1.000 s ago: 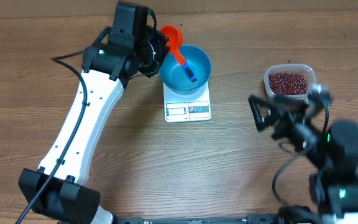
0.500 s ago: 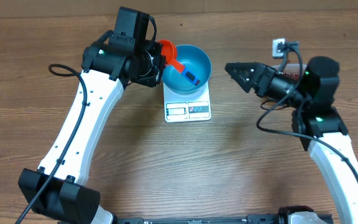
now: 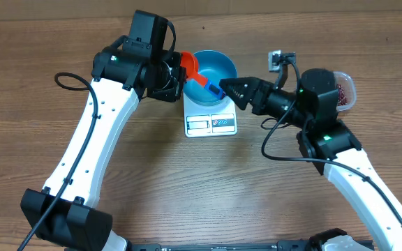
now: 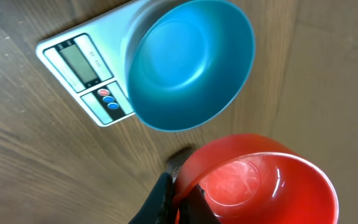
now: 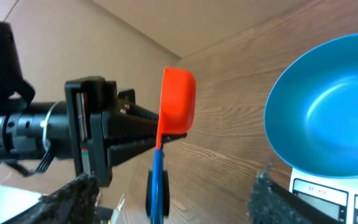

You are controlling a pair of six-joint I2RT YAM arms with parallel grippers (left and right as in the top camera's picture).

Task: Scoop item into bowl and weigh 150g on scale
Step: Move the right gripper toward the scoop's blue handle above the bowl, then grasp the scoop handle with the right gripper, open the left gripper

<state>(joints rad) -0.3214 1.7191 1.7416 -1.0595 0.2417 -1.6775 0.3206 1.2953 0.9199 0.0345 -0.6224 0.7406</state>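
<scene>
The blue bowl (image 3: 218, 65) (image 4: 188, 62) (image 5: 328, 112) stands empty on the white scale (image 3: 211, 120) (image 4: 82, 65). My left gripper (image 3: 175, 75) (image 4: 178, 200) is shut on the rim of a red scoop (image 3: 189, 64) (image 4: 260, 180) at the bowl's left edge. The scoop's blue handle (image 3: 213, 87) (image 5: 158, 186) reaches across the bowl. My right gripper (image 3: 230, 90) (image 5: 173, 199) is open, with a finger on each side of that handle and not touching it. The beans (image 3: 340, 95) lie in a clear tub (image 3: 347, 82), mostly hidden behind the right arm.
The left arm (image 3: 100, 132) crosses the table's left half, a black cable (image 3: 65, 73) looping beside it. The right arm (image 3: 347, 167) comes in from the lower right. My left gripper's black body (image 5: 98, 134) fills the left of the right wrist view.
The right arm has swung left from the tub side to the bowl, and its jaws now straddle the scoop's handle, a little narrower than before. The left gripper has shifted the scoop slightly.
</scene>
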